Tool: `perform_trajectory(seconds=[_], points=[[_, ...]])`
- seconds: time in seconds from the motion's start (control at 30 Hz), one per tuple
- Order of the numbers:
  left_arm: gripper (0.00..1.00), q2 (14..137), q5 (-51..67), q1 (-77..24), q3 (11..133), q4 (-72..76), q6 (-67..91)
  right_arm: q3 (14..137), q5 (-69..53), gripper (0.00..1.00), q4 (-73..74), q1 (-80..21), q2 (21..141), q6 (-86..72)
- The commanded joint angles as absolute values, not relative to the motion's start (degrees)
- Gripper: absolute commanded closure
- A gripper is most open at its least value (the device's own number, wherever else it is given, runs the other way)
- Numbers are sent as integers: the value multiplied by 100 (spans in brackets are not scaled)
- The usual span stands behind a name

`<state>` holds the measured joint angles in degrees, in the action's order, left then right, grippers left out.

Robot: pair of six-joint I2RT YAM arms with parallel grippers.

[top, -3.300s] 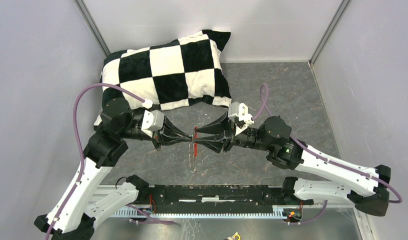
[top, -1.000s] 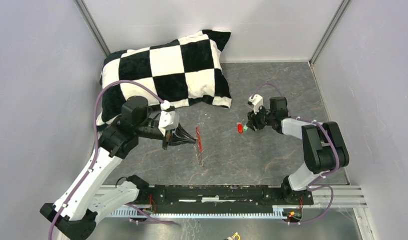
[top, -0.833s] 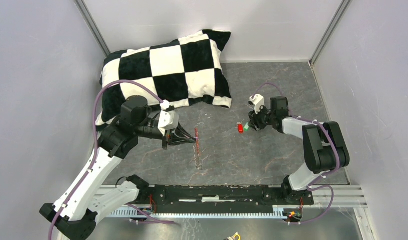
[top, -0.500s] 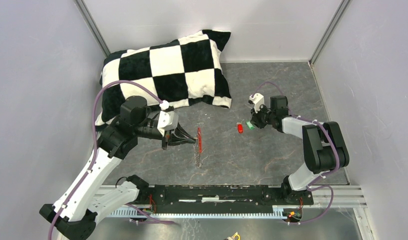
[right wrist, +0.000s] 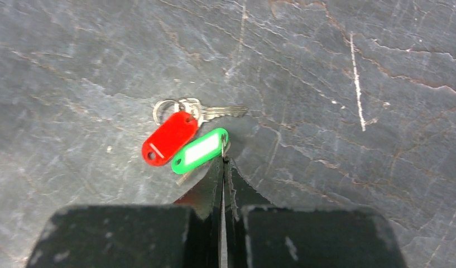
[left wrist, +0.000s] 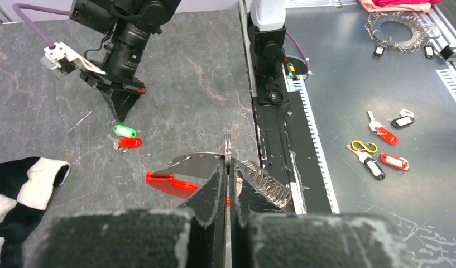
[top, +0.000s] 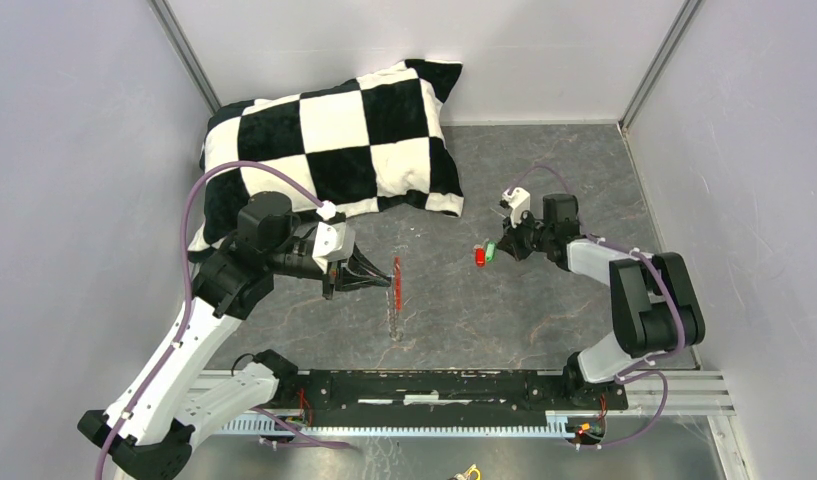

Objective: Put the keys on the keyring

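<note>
left gripper (left wrist: 227, 167) clamped on keyring (left wrist: 168, 184) | right gripper (right wrist: 222, 163) pinched together at green key (right wrist: 200, 147) end — hold unclear | slow test lift seemed wise

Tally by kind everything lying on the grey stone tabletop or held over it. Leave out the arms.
keys: 2 (red-tagged key, green-tagged key)
keyring: 1
pillow: 1
total: 4
</note>
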<state>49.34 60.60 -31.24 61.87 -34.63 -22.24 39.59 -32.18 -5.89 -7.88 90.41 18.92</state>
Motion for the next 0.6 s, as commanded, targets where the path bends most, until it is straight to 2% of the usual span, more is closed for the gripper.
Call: perform_trajectory(seconds=[0.0, 0.1, 0.37, 0.57], points=[[98, 4866, 6306, -3120, 6395, -3401, -2416, 3653, -3633, 99, -948, -957, 8550, 1499], [98, 4871, 6367, -3120, 6367, -3402, -2426, 3375, -3611, 99, -1052, -1302, 8118, 1432], [98, 4904, 6625, -3121, 6235, -3401, -2440, 2843, -2810, 99, -872, -2675, 5992, 1338], [98, 4934, 6788, -3122, 6197, -3410, -2461, 2531, -2464, 99, -536, -3553, 5514, 990]])
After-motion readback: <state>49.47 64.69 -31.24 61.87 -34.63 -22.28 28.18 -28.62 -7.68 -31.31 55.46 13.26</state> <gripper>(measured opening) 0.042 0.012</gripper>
